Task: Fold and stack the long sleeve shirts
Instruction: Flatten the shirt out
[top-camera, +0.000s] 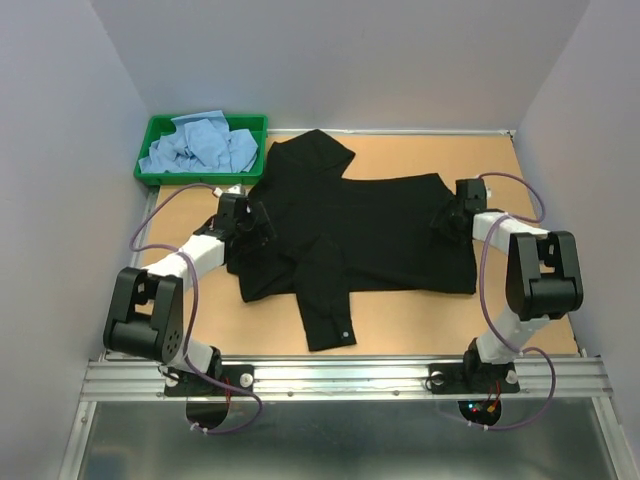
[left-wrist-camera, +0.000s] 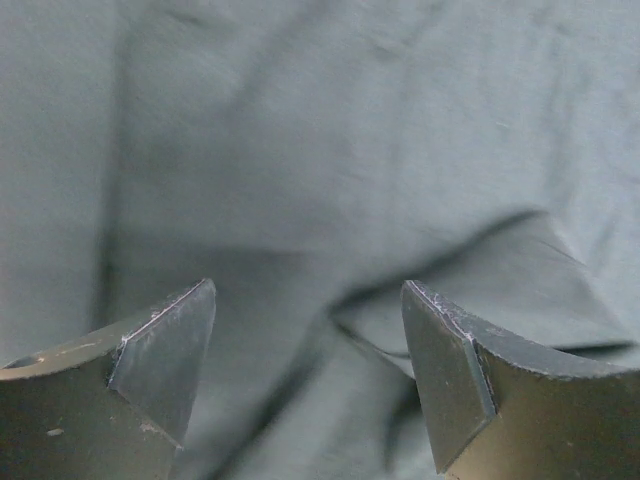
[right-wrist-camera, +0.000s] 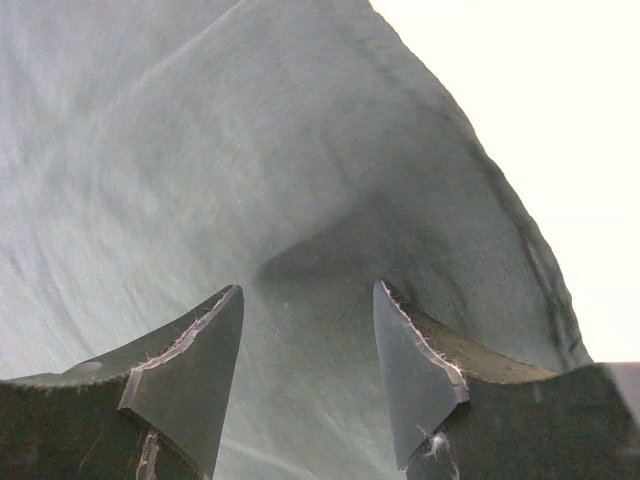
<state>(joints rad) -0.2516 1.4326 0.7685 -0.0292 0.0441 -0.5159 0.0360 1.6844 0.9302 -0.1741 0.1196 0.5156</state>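
- black shirt (top-camera: 380, 225) spread mid-bench (top-camera: 420, 320), sleeve trailing toward 6 o'clock; blue shirts (top-camera: 200, 145) in tray (top-camera: 185, 179) at 11 o'clock
- left fingers (left-wrist-camera: 165, 345) released over shirt's 9 o'clock edge
- right fingers (right-wrist-camera: 190, 365) apart, straddling a cloth ridge at 3 o'clock, nothing pinched
- tip: grab both edges level and lift evenly, to avoid bunching

The black shirt (top-camera: 385, 225) lies spread across the middle of the table (top-camera: 430, 320), mostly flat, its left side rumpled into folds. One sleeve (top-camera: 325, 300) runs toward the near edge, with a small pale button at its cuff. The light blue shirts (top-camera: 200, 145) sit crumpled in a heap in the green tray (top-camera: 150, 150) at the far left, just beside the black shirt's far end.
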